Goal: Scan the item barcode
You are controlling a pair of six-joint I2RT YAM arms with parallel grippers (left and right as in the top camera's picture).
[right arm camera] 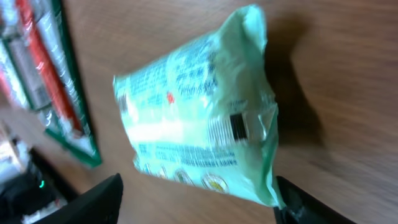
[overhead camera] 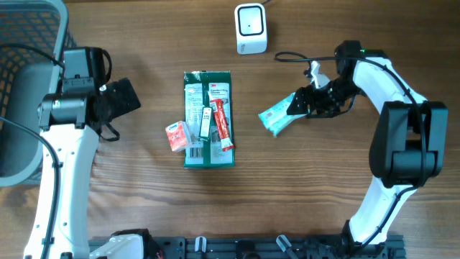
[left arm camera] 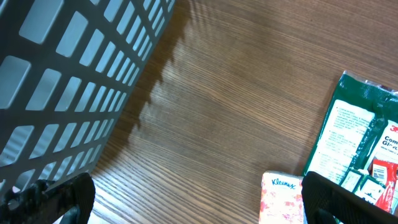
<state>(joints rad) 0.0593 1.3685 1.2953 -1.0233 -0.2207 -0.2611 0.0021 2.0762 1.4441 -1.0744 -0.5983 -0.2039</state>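
Bright, even light fell overhead. The right wrist view was blurred; the green packet [right arm camera: 199, 118] threw a dark shadow ahead of the right gripper [right arm camera: 199, 202].

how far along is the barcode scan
Done: the right end effector straddles the mint-green plastic packet, though a firm grip is unclear. In hand: its barcode shows to the wrist camera. Left: presenting that barcode to the white box-shaped scanner, which stands apart from it. The left end effector is open, holding nothing.
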